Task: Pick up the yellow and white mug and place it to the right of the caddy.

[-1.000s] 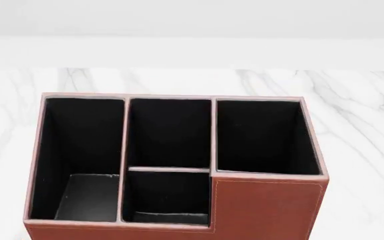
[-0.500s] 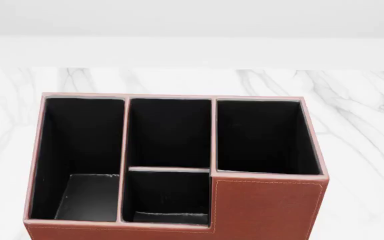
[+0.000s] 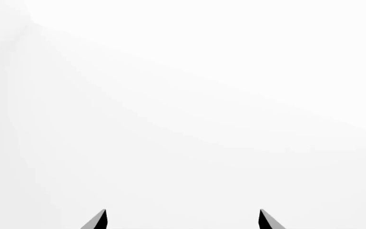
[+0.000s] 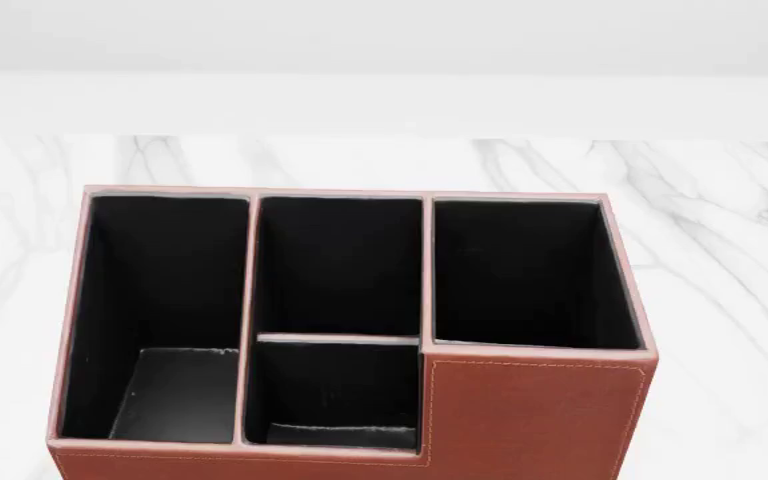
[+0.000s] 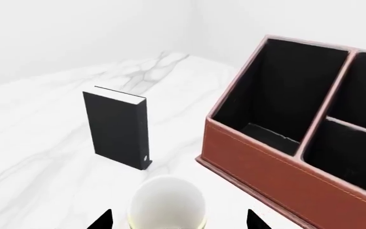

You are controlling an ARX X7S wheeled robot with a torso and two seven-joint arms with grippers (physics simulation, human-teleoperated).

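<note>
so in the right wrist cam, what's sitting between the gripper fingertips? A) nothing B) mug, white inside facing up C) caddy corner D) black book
B: the mug, its white inside facing the camera, sits between the two dark tips of the right gripper; the black book stands upright farther off, and the caddy is off to one side.

The caddy (image 4: 344, 330) is set on the bench (image 4: 731, 250), filling the middle of the head view. In the right wrist view, the mug (image 5: 167, 202) is seen between the gripper fingertips, nearer than the upright book (image 5: 118, 129) and the caddy, touching neither.
</note>
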